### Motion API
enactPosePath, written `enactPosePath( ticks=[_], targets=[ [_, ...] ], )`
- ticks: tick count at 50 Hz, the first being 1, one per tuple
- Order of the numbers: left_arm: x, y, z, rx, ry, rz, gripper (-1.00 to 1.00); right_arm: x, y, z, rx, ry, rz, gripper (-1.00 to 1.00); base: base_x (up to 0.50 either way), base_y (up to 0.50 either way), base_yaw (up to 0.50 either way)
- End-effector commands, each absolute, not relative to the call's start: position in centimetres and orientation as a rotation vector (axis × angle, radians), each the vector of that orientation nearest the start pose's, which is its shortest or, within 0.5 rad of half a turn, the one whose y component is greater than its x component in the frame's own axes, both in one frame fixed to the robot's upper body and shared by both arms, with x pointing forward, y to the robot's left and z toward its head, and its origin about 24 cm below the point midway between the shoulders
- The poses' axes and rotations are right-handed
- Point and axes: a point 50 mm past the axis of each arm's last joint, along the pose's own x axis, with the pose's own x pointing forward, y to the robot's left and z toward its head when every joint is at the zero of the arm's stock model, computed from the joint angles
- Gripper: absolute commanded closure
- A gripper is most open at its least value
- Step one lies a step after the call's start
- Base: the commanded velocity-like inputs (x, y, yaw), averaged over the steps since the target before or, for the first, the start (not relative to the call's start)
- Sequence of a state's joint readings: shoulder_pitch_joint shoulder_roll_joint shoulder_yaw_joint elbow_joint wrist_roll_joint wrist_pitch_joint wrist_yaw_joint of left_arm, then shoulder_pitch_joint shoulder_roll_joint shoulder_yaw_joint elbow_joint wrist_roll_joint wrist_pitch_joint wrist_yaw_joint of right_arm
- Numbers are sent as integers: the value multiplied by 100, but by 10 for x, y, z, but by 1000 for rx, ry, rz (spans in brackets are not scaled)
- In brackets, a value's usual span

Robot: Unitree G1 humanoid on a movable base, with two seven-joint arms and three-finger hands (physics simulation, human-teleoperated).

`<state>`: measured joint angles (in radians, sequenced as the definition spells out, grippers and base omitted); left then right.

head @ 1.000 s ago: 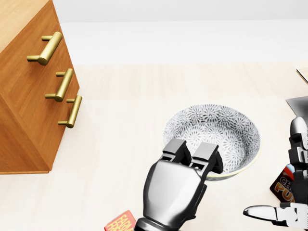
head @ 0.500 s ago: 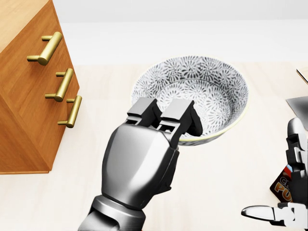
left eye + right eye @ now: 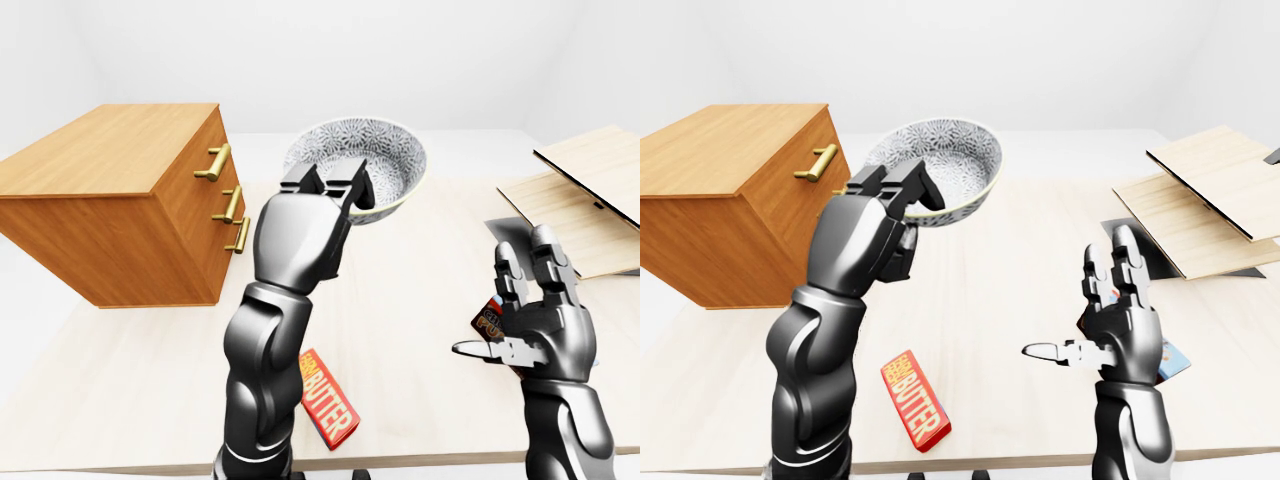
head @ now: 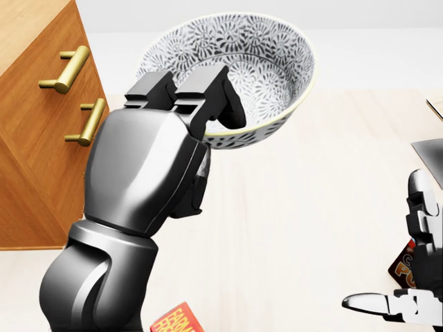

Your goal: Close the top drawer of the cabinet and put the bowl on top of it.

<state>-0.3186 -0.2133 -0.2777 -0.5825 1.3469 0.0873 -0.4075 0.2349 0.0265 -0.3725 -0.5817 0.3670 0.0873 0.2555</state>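
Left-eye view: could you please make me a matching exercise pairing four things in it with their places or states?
1. grey-and-white patterned bowl
2. brown wooden cabinet with brass handles
3. red butter packet
4. right robot hand

A. lying flat on the pale table
B. open, holding nothing
C. gripped aloft by the left robot hand
D. standing at the view's left

Pairs: 1-C, 2-D, 3-A, 4-B

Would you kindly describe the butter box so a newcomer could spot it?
On the pale table, look near its bottom edge in the right-eye view, just right of the left arm. The butter box lies flat there, the only pack showing yellow BUTTER lettering on red.
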Motion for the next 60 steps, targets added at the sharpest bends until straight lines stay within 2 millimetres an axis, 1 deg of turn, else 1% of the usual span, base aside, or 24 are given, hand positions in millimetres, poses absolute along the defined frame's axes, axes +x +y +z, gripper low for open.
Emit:
enactPosePath(
  ticks=[1,2,15,20,24,29,32,34,35,40,52,56,60],
  targets=[
    [238,70,263,1127,-704,63,100,182,-223,122,184,-350,-84,-100,0,0,0],
    [239,73,268,1141,-709,74,100,182,-223,122,184,-350,-83,-100,0,0,0],
    [246,89,294,1196,-770,126,100,182,-223,120,184,-346,-81,-100,0,0,0],
    [256,94,303,1226,-770,153,100,181,-224,121,184,-347,-83,-100,0,0,0],
    [265,107,310,1176,-795,176,100,181,-224,121,184,-348,-83,-100,0,0,0],
    [268,112,316,1152,-838,173,100,182,-224,121,184,-346,-83,-100,0,0,0],
    [273,120,324,1140,-853,205,100,182,-223,120,181,-346,-82,-100,0,0,0],
    [275,122,325,1141,-856,213,100,182,-223,120,182,-346,-82,-100,0,0,0],
    [278,127,328,1131,-850,215,100,182,-224,120,182,-345,-81,-100,0,0,0],
    [285,140,335,1106,-854,241,100,182,-223,120,181,-344,-79,-100,0,0,0],
    [302,166,336,1010,-825,287,100,183,-221,119,179,-341,-75,-100,0,0,0],
    [307,174,330,979,-803,308,100,184,-220,118,176,-339,-73,-100,0,0,0],
    [310,181,331,966,-792,323,100,185,-220,118,175,-337,-73,-100,0,0,0]
  ],
)
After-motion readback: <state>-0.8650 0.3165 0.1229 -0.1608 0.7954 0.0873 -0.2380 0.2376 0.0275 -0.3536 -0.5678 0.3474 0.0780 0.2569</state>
